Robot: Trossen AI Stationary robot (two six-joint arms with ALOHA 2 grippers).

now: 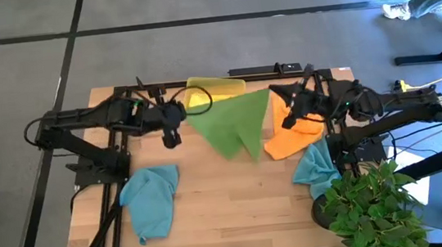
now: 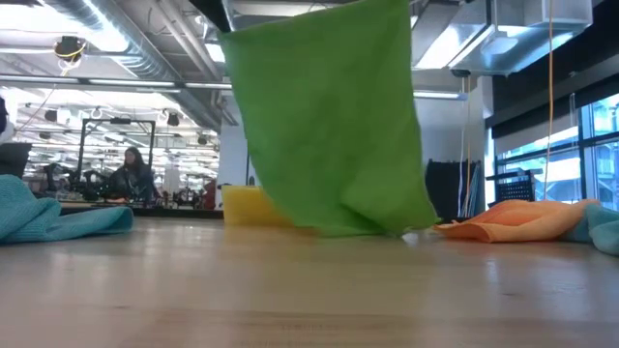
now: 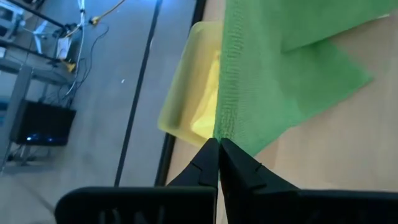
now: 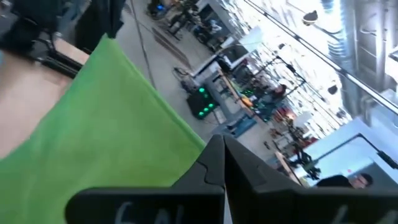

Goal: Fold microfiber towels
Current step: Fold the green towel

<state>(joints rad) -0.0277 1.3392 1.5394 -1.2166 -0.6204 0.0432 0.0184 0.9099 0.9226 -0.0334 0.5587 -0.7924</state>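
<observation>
bench [image 1: 238,204]: light wood top, both arms reaching in from its two ends.

green towel [image 1: 233,122]: lifted off the bench at the far middle, stretched between the two tools. its top edge runs side to side across the bench; the cloth hangs down from that edge to a drooping point that touches the wood toward the near side. in the low view it fills the centre like a curtain [image 2: 324,116], the lower hem resting on the bench.

left tool [image 3: 217,144]: fingers closed on one corner of the green towel, at the towel's left end.

right tool [image 4: 222,142]: fingers closed on the opposite corner of the green towel, at its right end.

yellow tray [image 1: 201,91]: behind the green towel at the far edge, partly hidden by it, something bright yellow inside; whether this is a cloth cannot be told.

orange towel [image 1: 293,139]: lying crumpled on the bench just right of the green towel's hanging point, below the right arm.

teal towel, left [image 1: 151,198]: bunched on the near left of the bench, well apart from the green one.

teal towel, right [image 1: 316,167]: bunched at the near right, touching the orange towel's edge, beside a potted plant [image 1: 374,206] that overhangs the bench corner.

room behind: a person [image 2: 131,174] seated far off in the low view.
</observation>
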